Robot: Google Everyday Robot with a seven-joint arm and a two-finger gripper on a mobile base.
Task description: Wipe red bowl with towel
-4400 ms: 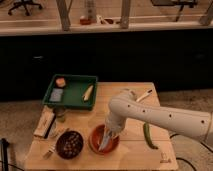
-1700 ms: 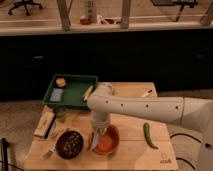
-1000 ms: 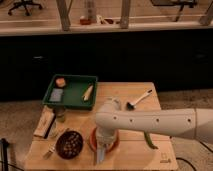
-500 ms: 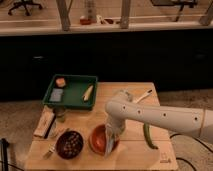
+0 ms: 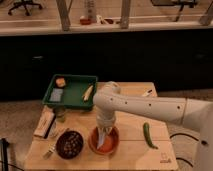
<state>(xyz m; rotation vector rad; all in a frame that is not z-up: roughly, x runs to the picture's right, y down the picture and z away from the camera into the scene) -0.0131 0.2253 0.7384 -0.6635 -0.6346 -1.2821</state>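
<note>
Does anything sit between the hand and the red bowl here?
Nothing visible blocks it. The hand is directly over the red bowl, with only the towel hanging below it into the bowl. The dark bowl sits to one side and the green pepper to the other, both apart.

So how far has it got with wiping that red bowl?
Done: the towel is at the red bowl. In hand: the gripper sits over the bowl, towel hanging into it, apparently mid-wipe. Left: finishing the wipe and lifting away.
</note>
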